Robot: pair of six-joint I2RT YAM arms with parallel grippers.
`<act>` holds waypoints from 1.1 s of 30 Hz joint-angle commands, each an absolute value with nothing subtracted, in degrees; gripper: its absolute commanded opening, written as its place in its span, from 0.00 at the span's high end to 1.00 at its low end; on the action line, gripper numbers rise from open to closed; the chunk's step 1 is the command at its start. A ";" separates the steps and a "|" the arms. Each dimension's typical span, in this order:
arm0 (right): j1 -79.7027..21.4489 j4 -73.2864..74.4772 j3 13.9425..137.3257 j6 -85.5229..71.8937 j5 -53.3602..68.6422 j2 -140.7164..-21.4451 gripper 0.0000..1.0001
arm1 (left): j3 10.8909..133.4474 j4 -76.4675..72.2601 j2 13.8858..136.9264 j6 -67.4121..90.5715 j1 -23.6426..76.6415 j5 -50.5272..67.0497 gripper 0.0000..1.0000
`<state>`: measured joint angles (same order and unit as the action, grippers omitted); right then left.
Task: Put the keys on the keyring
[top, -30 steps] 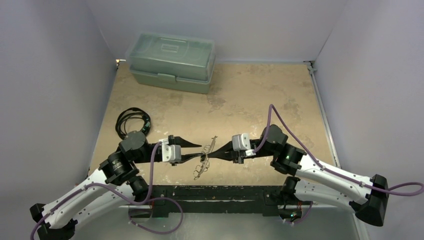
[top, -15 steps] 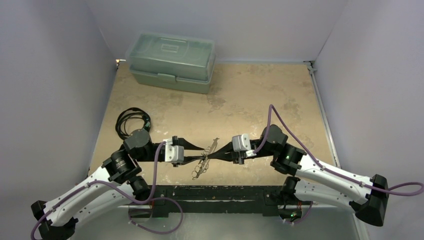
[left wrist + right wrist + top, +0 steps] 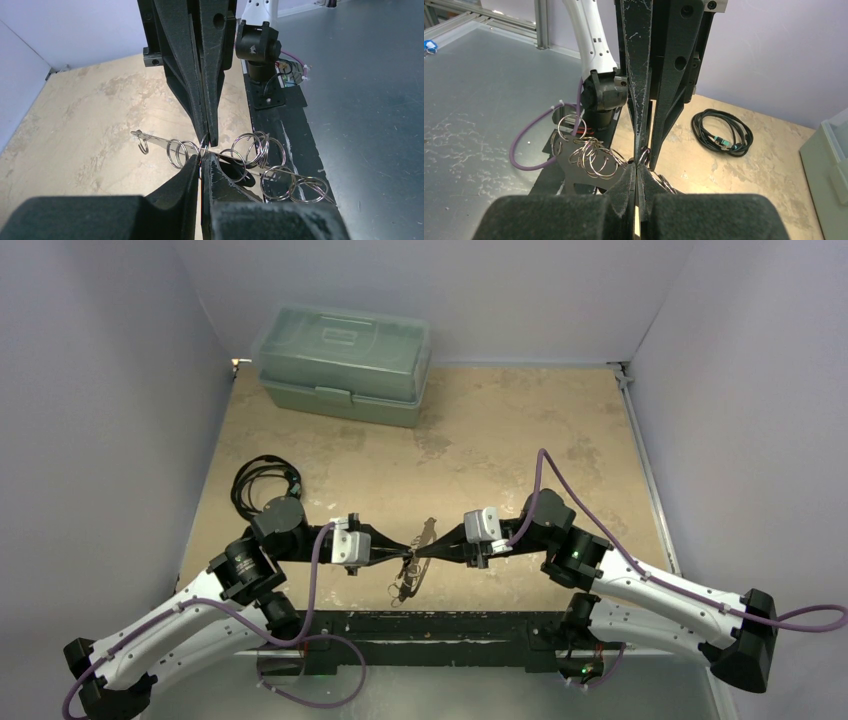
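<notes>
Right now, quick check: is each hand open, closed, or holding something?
Left hand: closed, pinching the keyring among its small rings.
Right hand: closed on the same keyring.

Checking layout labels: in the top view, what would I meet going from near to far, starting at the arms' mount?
mount bar → keyring → cable → box
</notes>
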<state>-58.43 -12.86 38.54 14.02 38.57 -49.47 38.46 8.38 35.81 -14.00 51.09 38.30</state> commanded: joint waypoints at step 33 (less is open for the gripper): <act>-58.71 -10.40 43.82 14.50 32.60 -52.83 0.73 | 40.17 10.46 37.53 -13.10 51.00 26.85 1.00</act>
